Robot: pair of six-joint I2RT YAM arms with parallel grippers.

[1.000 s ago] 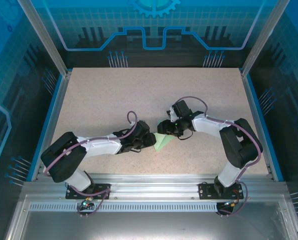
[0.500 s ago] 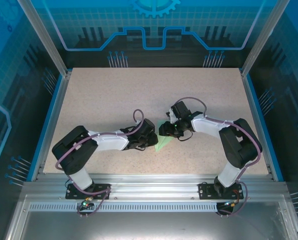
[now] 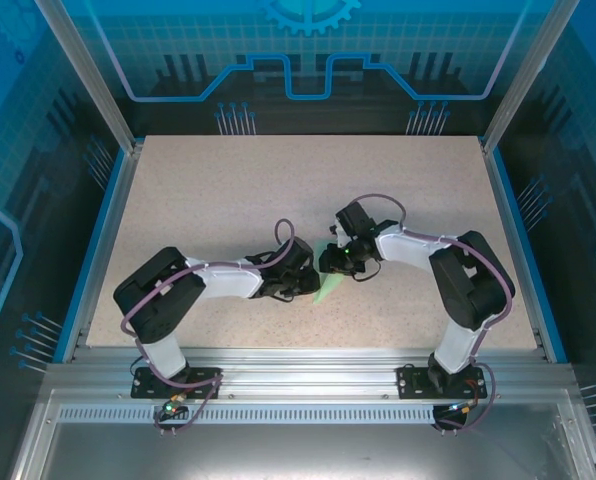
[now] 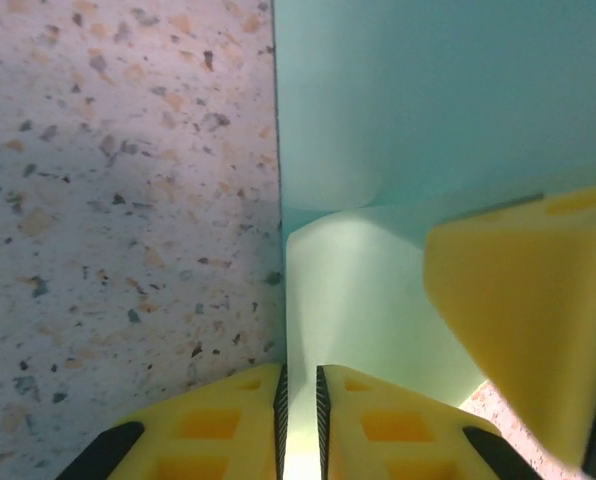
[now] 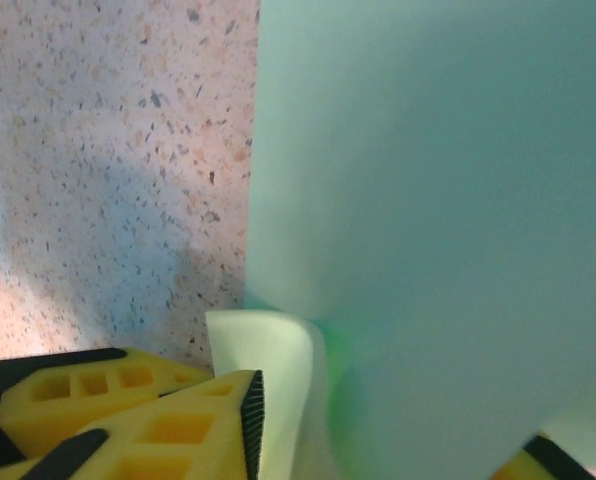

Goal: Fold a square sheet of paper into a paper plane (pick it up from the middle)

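The pale mint-green sheet of paper (image 3: 327, 287), partly folded, lies on the table between both grippers. In the top view a narrow green sliver of it shows. My left gripper (image 3: 308, 283) is part open around a folded edge of the paper (image 4: 408, 110), its pads close together with the paper (image 4: 300, 400) not yet pinched between them. My right gripper (image 3: 334, 264) is part open, closing on a curled flap of the paper (image 5: 428, 200); one of its fingers (image 5: 178, 425) shows and the sheet covers most of the other. The two grippers stand almost against each other.
The speckled beige table (image 3: 228, 200) stretches open to the back and both sides. Blue side rails and metal posts border it, and the aluminium base rail (image 3: 298, 385) lies at the near edge. A yellow finger of the right gripper (image 4: 523, 320) stands close beside my left jaws.
My left arm has moved right and slightly back, closing on the right gripper. The right gripper stayed almost in place. Less of the green paper shows between them than before.
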